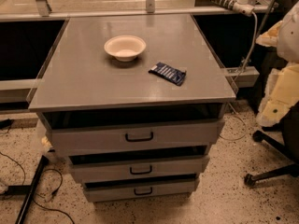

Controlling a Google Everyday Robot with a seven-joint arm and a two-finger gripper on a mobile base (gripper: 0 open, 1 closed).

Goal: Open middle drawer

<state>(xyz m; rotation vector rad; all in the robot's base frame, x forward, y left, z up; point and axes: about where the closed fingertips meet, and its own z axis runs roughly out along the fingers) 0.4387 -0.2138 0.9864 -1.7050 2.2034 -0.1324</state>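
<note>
A grey cabinet stands in the middle of the camera view with three stacked drawers. The middle drawer [140, 168] has a low flat grey front and a small black bar handle [140, 170]. It sits between the taller top drawer [135, 136] and the narrower bottom drawer [141, 190]. A dark gap shows above each drawer front. The middle front stands slightly behind the top one. My open right gripper is in view at the right, and nothing touches the handle.
A white bowl [124, 47] and a dark blue packet [167, 73] lie on the cabinet top [84, 78]. An office chair base [271, 167] and my yellow-white right gripper are at the right. Cables [28, 190] lie on the speckled floor at the left.
</note>
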